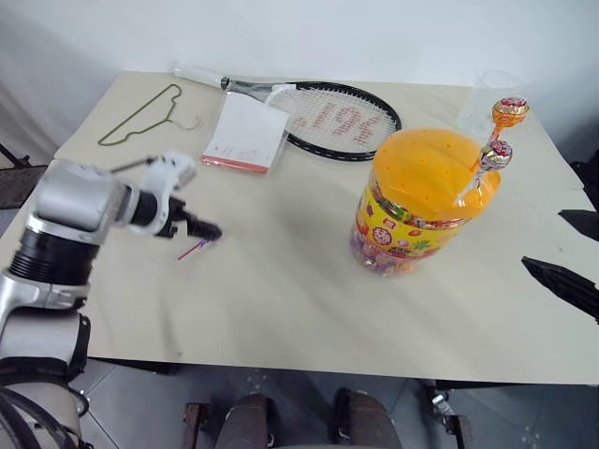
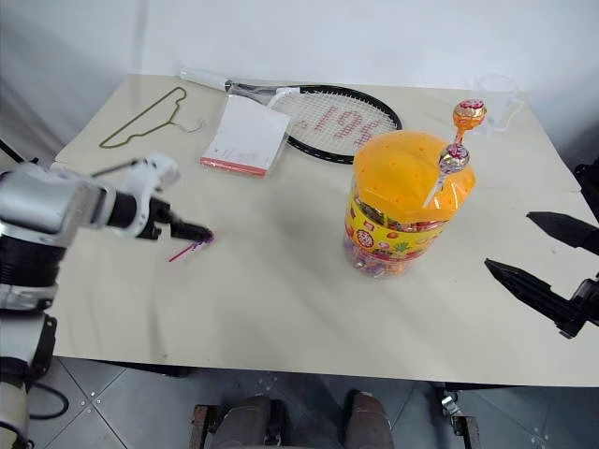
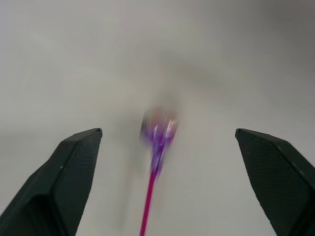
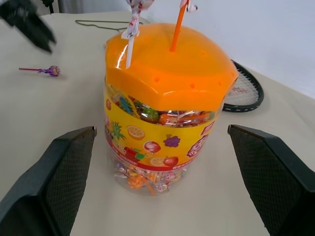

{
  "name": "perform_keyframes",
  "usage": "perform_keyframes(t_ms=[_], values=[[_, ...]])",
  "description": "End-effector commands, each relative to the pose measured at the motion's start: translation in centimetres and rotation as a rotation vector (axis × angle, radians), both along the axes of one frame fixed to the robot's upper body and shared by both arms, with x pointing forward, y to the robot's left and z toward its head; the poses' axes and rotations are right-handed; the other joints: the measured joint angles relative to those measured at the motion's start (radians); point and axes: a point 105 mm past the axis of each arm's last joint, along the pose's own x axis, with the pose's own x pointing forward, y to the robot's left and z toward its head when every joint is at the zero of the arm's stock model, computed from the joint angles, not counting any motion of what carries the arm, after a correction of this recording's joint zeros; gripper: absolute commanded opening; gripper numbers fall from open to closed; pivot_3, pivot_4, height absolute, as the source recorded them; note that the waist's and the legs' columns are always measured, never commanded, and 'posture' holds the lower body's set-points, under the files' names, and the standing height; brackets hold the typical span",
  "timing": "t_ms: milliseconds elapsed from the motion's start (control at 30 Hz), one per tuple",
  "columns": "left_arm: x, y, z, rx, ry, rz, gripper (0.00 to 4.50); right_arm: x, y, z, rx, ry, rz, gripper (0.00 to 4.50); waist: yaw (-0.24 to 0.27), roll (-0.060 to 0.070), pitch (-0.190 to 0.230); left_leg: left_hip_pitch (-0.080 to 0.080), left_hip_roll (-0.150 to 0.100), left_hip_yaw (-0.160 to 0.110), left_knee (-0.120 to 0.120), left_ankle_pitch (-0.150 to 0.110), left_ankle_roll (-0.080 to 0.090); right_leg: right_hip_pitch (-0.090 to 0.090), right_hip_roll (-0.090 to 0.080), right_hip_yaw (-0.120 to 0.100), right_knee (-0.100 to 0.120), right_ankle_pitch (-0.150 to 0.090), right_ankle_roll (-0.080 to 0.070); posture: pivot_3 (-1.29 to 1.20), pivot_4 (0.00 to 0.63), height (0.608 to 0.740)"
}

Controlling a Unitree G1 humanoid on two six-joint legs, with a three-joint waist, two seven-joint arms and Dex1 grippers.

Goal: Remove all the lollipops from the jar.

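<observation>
We see the jar (image 1: pixel 426 201) standing upright on the table (image 1: pixel 281 299), toward its right edge, orange lid on. Two lollipops are stuck in holes of the lid: the orange lollipop (image 1: pixel 510 112) on its orange stick and, just below it, the silvery-pink lollipop (image 1: pixel 496 154) on a white stick. The purple lollipop (image 2: pixel 198 243) lies flat on the table near the left edge, well apart from the jar.

Our left gripper (image 3: pixel 167 142) hangs just above that purple lollipop with its jaws wide apart, holding nothing. Our right gripper (image 4: pixel 160 135) is at the table's right edge, facing the jar, jaws spread wide and clear of it.

Along the far edge lie a tennis racket (image 1: pixel 328 112), a white booklet (image 1: pixel 245 133) beside it, and a wire hanger (image 1: pixel 145 114) near the far left corner.
</observation>
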Motion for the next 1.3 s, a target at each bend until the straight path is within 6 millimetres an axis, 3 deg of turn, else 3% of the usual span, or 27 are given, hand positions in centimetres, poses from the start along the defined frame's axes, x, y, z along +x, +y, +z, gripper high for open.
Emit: perform_keyframes(t_ms=[33, 200, 333, 567, 800, 1033, 1300], values=[[-0.5, -1.5, 2.9, -0.087, -0.100, -0.155, 4.49, -0.7, 0.8, 1.3, -0.041, -0.044, 0.003, 4.50, -0.002, 0.000, 0.000, 0.000, 0.000, 0.000, 0.000, 0.000, 0.000, 0.000, 0.000, 0.000, 0.000, 0.000, 0.000, 0.00, 0.150, 0.740], [-1.4, -3.7, 4.9, -0.174, -0.268, -0.417, 4.49, -0.4, 2.7, 1.4, -0.031, -0.017, 0.022, 4.50, -0.004, 0.000, 0.000, 0.000, 0.000, 0.000, 0.000, 0.000, 0.000, 0.000, 0.000, 0.000, 0.001, 0.000, 0.000, 0.00, 0.150, 0.740], [-1.8, -4.9, 5.5, -0.275, -0.351, -0.554, 4.49, -0.1, 4.6, 1.4, -0.034, -0.030, 0.070, 4.50, -0.003, 0.000, 0.000, 0.001, 0.000, 0.000, 0.001, 0.000, 0.000, 0.000, 0.000, 0.000, 0.002, 0.000, 0.000, 0.00, 0.150, 0.740], [-4.4, -6.4, 5.9, -0.530, -0.440, -0.856, 4.49, 1.3, 6.3, 2.0, -0.011, -0.052, 0.097, 4.50, -0.002, 0.000, 0.000, -0.001, 0.000, 0.000, 0.004, 0.000, 0.000, 0.000, 0.000, -0.001, 0.002, 0.000, 0.000, 0.00, 0.150, 0.740], [-6.7, -6.0, 6.2, -0.676, -0.517, -1.116, 4.49, 2.2, 5.4, 2.2, -0.040, -0.033, 0.079, 4.50, -0.002, 0.000, 0.000, -0.002, 0.001, -0.001, 0.005, 0.000, 0.000, 0.000, 0.000, -0.001, 0.002, 0.000, 0.000, 0.00, 0.150, 0.740], [-7.5, -5.8, 6.1, -0.725, -0.530, -1.204, 4.49, 3.7, 3.6, 3.4, -0.090, -0.024, 0.067, 4.50, -0.005, 0.000, 0.000, -0.002, 0.001, -0.001, 0.005, 0.000, 0.001, 0.000, 0.000, -0.001, 0.002, 0.000, 0.000, 0.00, 0.150, 0.740], [-7.7, -5.7, 5.4, -0.696, -0.507, -1.215, 4.49, 6.1, 3.9, 4.3, -0.122, -0.059, 0.117, 4.50, -0.006, 0.000, 0.000, -0.002, 0.001, -0.001, 0.005, 0.000, 0.001, 0.000, 0.000, -0.001, 0.002, 0.000, 0.000, 0.00, 0.150, 0.740]])
